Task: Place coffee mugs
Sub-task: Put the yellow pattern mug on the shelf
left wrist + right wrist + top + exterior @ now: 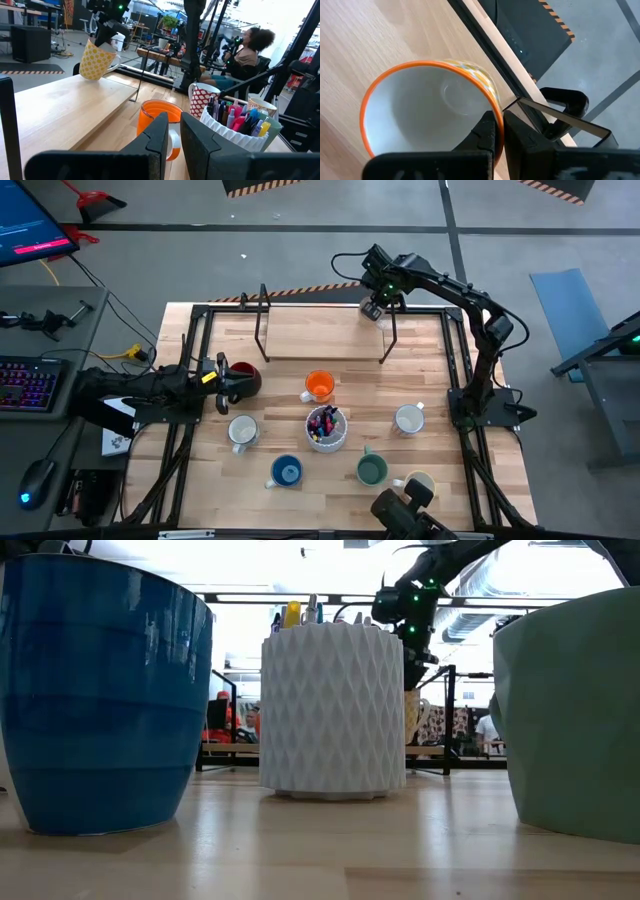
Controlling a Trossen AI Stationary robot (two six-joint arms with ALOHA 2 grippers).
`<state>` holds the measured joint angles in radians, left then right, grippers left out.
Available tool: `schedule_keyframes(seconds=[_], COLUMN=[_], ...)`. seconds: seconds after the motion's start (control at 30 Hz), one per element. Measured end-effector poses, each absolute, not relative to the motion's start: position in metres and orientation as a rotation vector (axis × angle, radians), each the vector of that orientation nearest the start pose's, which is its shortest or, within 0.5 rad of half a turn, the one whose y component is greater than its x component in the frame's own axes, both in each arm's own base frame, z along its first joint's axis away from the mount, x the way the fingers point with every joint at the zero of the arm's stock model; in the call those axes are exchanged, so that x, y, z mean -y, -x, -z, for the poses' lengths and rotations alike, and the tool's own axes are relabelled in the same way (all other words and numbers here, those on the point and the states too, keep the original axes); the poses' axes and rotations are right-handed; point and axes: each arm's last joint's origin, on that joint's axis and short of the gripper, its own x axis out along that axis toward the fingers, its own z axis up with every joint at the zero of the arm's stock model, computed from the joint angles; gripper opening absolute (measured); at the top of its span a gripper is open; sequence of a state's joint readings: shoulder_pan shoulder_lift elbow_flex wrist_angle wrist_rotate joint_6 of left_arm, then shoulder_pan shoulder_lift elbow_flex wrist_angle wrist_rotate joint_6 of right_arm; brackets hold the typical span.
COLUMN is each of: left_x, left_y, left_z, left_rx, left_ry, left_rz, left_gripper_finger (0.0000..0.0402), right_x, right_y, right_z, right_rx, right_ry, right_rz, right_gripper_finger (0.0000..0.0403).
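Yellow mug [97,60] with white dots, orange at the rim, tilted, pinched by the rim wall in the right gripper [499,135], fingers clamped tight on it. Placed over the far right end of the raised wooden shelf [320,332] at the far side of the counter [330,502]; touching the board or just clear of it, cannot tell.

Step in hand, judging by this: setting that mug down on the shelf. Next: level it, lower to a flat seat, keep in from the shelf's far edge, then part the fingers and lift straight off so as not to drag the rim.

Left gripper [222,377] waiting at the left of the counter, just beside the dark red mug [245,380], fingers a narrow slit apart with nothing seen between them.

Not yet shelved, down on the counter: orange mug [319,386], white mug [242,431], second white mug [408,419], blue mug [286,471], green mug [371,470], cream mug [420,483], all ranged round the white pen cup [326,427]. Likely next pick for the left side: dark red, being closest.
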<state>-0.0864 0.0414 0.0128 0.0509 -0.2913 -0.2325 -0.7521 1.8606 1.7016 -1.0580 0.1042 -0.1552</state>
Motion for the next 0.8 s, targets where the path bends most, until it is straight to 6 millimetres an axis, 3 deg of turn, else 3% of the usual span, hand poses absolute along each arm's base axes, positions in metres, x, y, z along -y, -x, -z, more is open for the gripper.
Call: schedule_keyframes(seconds=[0.8], left_x=[0.0002], left_y=[-0.0986], left_z=[-0.1695], left_rx=[0.046], left_ry=[0.236], left_rz=[-0.201], left_gripper_finger=[0.0039], right_x=[0.2625], right_y=[-0.2767], right_z=[-0.2836], right_rx=[-1.243], right_ry=[-0.275], right_rz=[0.637], right_gripper_finger=[0.0])
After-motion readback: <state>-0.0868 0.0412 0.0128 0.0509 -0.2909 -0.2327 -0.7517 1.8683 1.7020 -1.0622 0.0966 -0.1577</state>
